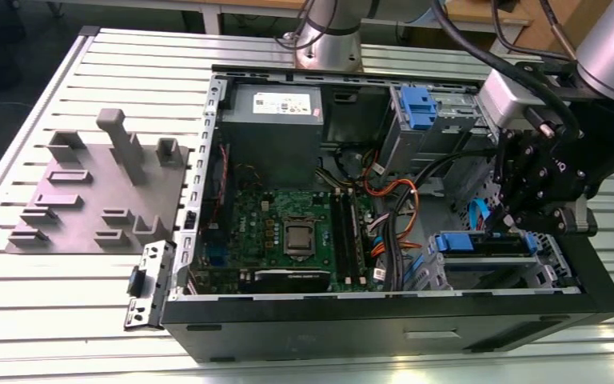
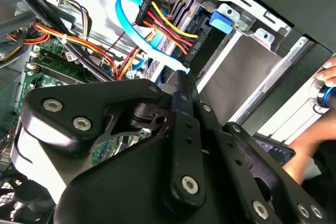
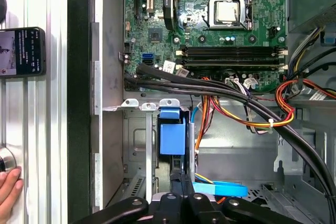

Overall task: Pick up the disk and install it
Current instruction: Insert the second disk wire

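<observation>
The disk [image 1: 485,250] lies in the drive cage at the open computer case's corner, on the exterior view's right. Its blue rail and a strip of grey metal show there. In the first wrist view its blue plastic end [image 3: 172,138] sits in the bay, with the label hidden. My black gripper [image 1: 542,210] hangs just above that cage. Its fingers [image 3: 181,179] are shut together right behind the blue end, with nothing seen between them. In the second wrist view the gripper [image 2: 180,86] points toward a blue flat cable [image 2: 137,34] and a black power plug [image 2: 169,23].
Bundled cables [image 3: 247,103] cross the case beside the bay, over the motherboard [image 1: 291,228]. A second cage with a blue tab [image 1: 419,108] stands further back. A grey fixture plate [image 1: 93,192] lies on the slatted table. A person's hand [image 3: 8,184] and a phone [image 3: 21,51] are outside the case wall.
</observation>
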You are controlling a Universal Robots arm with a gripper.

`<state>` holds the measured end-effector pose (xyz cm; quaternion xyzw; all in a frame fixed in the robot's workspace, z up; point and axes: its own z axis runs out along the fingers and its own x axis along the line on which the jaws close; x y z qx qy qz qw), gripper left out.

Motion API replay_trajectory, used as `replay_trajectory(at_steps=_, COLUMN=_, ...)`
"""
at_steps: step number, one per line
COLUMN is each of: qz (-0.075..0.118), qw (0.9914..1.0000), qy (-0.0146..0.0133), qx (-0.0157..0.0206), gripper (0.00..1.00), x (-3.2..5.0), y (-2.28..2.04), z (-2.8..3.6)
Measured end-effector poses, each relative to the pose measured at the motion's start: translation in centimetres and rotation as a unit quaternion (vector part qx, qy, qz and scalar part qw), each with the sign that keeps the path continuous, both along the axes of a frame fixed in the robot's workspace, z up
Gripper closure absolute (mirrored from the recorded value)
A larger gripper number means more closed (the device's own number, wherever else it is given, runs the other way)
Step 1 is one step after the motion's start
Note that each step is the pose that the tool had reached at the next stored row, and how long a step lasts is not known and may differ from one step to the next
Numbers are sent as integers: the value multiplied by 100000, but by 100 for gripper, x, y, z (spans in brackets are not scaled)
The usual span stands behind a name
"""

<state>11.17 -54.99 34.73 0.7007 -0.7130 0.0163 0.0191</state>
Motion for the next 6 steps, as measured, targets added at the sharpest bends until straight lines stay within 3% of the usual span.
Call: replay_trajectory(at_steps=6, qz=2, qw=100000, qy=19, qx=3, gripper=89, x=0, y=0, z=0)
